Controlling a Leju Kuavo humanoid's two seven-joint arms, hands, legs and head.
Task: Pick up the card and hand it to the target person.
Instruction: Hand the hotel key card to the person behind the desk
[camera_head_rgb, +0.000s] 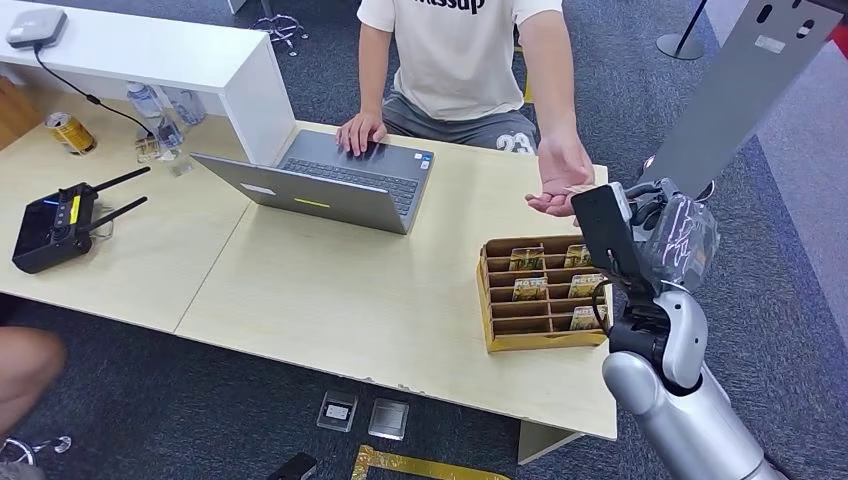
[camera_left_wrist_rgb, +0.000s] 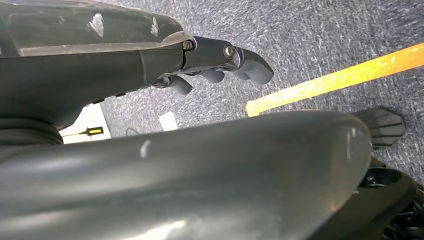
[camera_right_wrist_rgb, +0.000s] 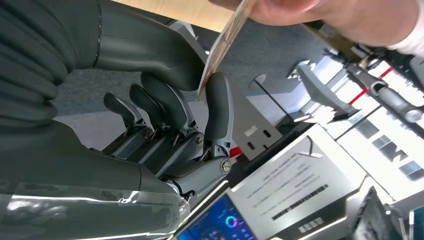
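Step in hand: we judge this the handover itself; the card (camera_right_wrist_rgb: 226, 42) is up off the worktop (camera_head_rgb: 330, 290) and at the person's open hand (camera_head_rgb: 556, 185).

Where the card is: pinched by its lower edge between the thumb and a dark finger of our right robot hand (camera_right_wrist_rgb: 165, 100); its upper part touches the person's hand (camera_right_wrist_rgb: 340, 17) in the right wrist view.

Right robot hand state: grasping the card; the other fingers lie curled beside the pinching one.

Right arm pose: raised at the worktop's right end, above the cardboard card box (camera_head_rgb: 540, 292), the right robot hand (camera_head_rgb: 650, 235) just beside the person's upturned palm.

Left robot hand: our left robot hand (camera_left_wrist_rgb: 220, 67) hangs over grey carpet, fingers curled in with nothing in them.

Next move calls for: easing the pinch only once the person has a grip, we think; letting go too soon could drop the card toward the box or floor.

Nearby: a laptop (camera_head_rgb: 325, 185) under the person's other hand.
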